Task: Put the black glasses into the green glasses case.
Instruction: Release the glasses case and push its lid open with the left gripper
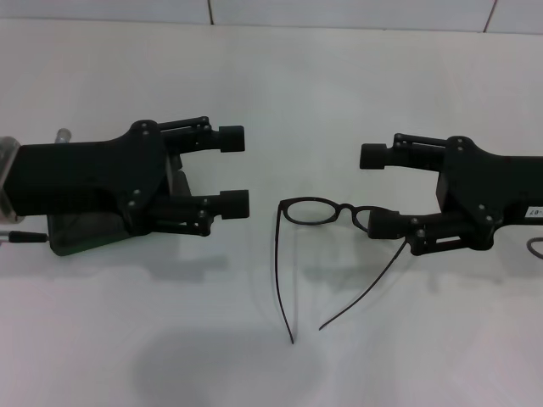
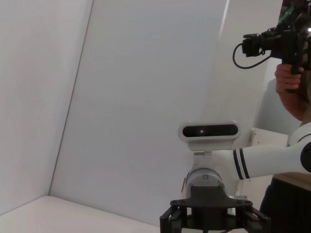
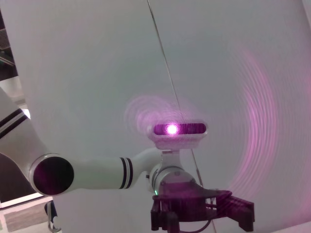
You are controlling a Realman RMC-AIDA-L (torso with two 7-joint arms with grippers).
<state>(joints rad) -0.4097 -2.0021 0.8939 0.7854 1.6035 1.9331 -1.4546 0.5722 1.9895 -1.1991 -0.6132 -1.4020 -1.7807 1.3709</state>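
The black glasses (image 1: pixel 310 211) lie unfolded on the white table at the middle of the head view, their temple arms reaching toward the near edge. My right gripper (image 1: pixel 377 189) is open well above the table. Its nearer finger (image 1: pixel 386 223) overlaps the glasses' right lens end; it does not touch it. My left gripper (image 1: pixel 233 170) is open and empty, left of the glasses and apart from them. The green glasses case (image 1: pixel 81 235) lies under the left gripper's body and is mostly hidden.
A silver metal part (image 1: pixel 8 174) shows at the head view's left edge. The left wrist view shows the right arm's gripper (image 2: pixel 214 219) and a person holding a camera (image 2: pixel 286 41). The right wrist view shows the left arm's gripper (image 3: pixel 201 212).
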